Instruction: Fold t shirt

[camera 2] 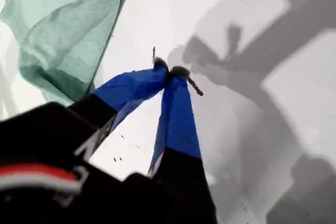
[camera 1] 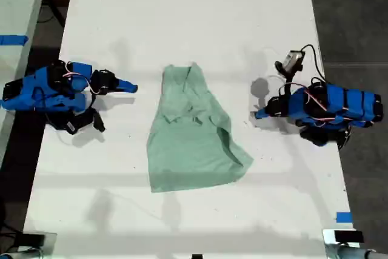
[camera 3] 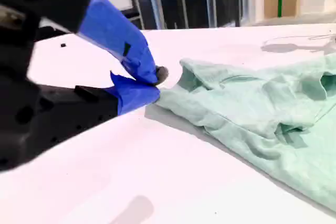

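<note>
1. Garment location: the t shirt (camera 1: 191, 144) lies near the middle of the white table (camera 1: 182, 16), between the two blue arms seen at the exterior view's left and right. Neither arm is seen touching it in that view.
2. Garment condition: the cloth is wrinkled and partly folded. Its far end is gathered into a narrow strip, while the near end spreads wide, with one corner flaring toward the exterior view's right.
3. First pincer (camera 2: 170, 72): the jaws are drawn together, tip against tip, with nothing held. Bare table is seen beneath, and the shirt edge lies apart from it.
4. Second pincer (camera 3: 155, 80): the jaws appear closed, low over the table and just beside a shirt edge. No cloth is seen clamped.
5. Progress: the task is judged roughly midway. Side folds appear to have been made, but unevenly.
6. Outstanding: the flared corner is to be brought in, creases smoothed, and a crosswise fold made. A fresh grasp is required, as nothing is held.
</note>
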